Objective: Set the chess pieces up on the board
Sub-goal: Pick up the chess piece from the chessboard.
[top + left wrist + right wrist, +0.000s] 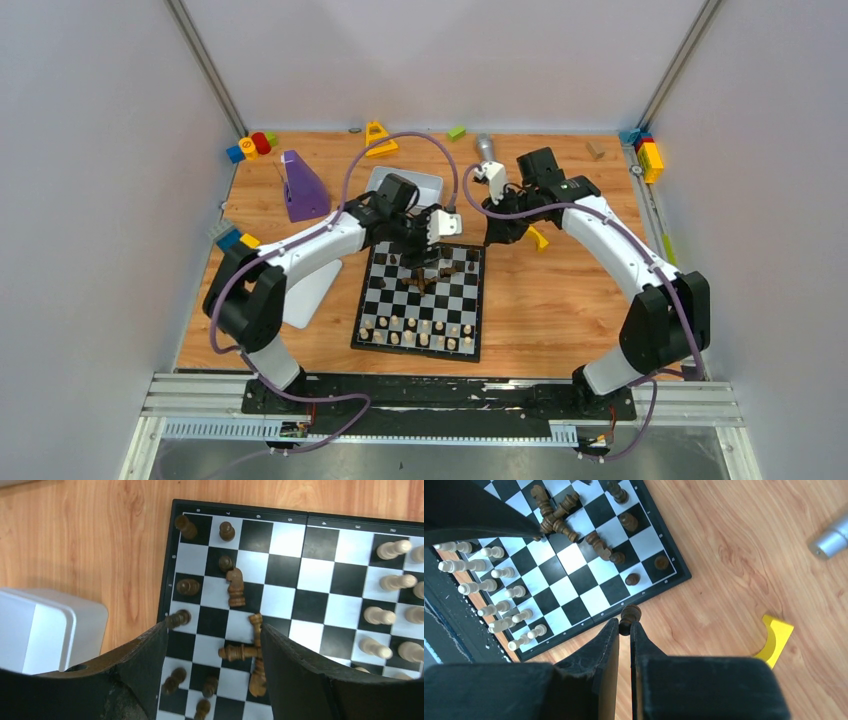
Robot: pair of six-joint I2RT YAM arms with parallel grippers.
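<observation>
The tiny marks on the border of the board [450, 298] are too small to read. The left gripper [214, 627] hangs over the board's far half, its fingers spread wide around a heap of toppled dark brown chess pieces [240, 652]. Pale chess pieces [395, 582] stand in the board's near rows. The right gripper [625, 627] pinches one dark piece [630, 614] just off the board's right edge. A white tray [432, 180] sits just behind the board, and a yellow block [776, 637] lies to the board's right.
</observation>
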